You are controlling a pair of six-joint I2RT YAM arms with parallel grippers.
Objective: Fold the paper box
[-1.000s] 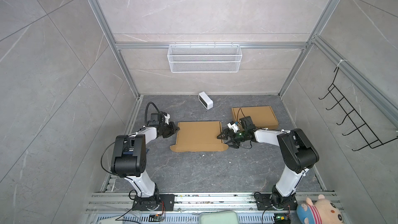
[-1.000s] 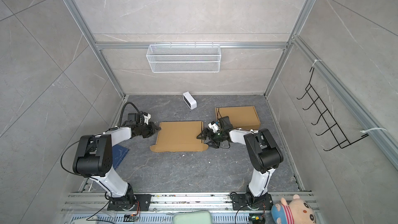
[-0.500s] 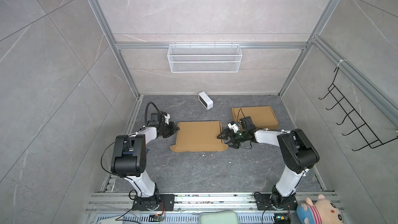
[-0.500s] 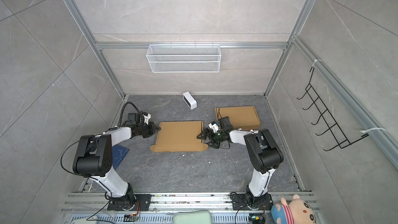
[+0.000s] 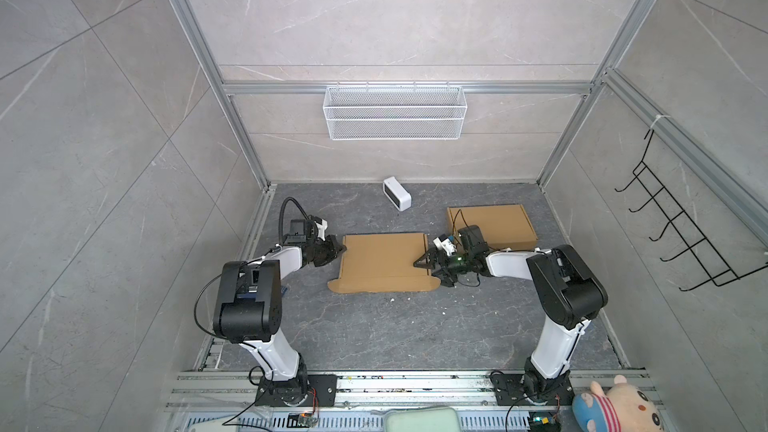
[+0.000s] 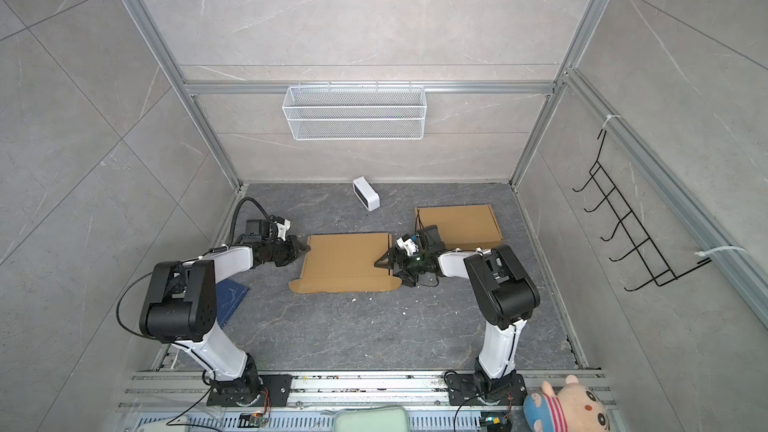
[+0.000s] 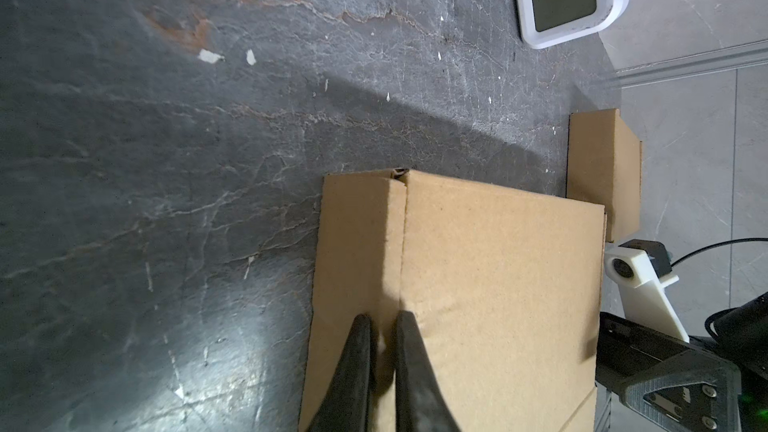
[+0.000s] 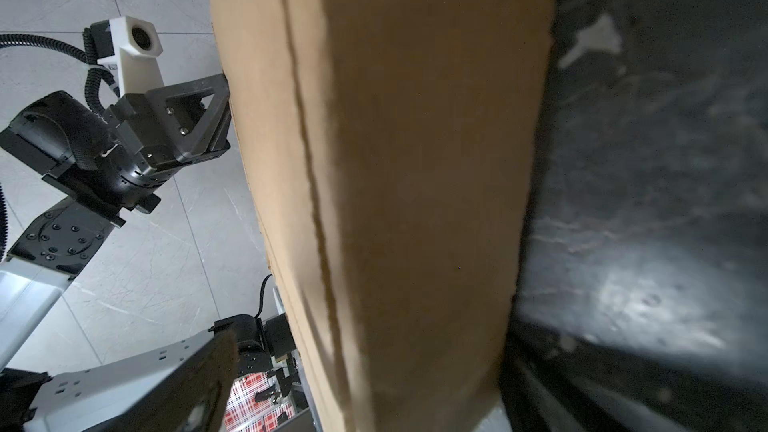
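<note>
Paper box [image 5: 384, 261] is standing folded up except for its front flap on the dark worktop [image 5: 374, 326] in both top views, about midway between the left and right edges and somewhat nearer the back edge than the front. A long flap is running along its front side. The left gripper [image 5: 342, 249] is meeting the box's left edge. The right gripper [image 5: 430, 273] is reaching over its right edge near the front right corner, jaws standing spread wide. A second brown box [image 5: 490, 224], folded shut, is sitting near the back right corner, and a small white device [image 5: 397, 193] is lying by the back edge.

In the left wrist view the two black fingers [image 7: 359, 367] are sitting almost pressed together, pinching the paper box [image 7: 498, 284] at the crease of its narrow side flap.

In the right wrist view the paper box [image 8: 415, 201] is filling the middle of the frame, close and blurred. The left gripper is butting against its far edge, fingertips hidden. Whether the right gripper's fingers are touching the cardboard I cannot tell
</note>
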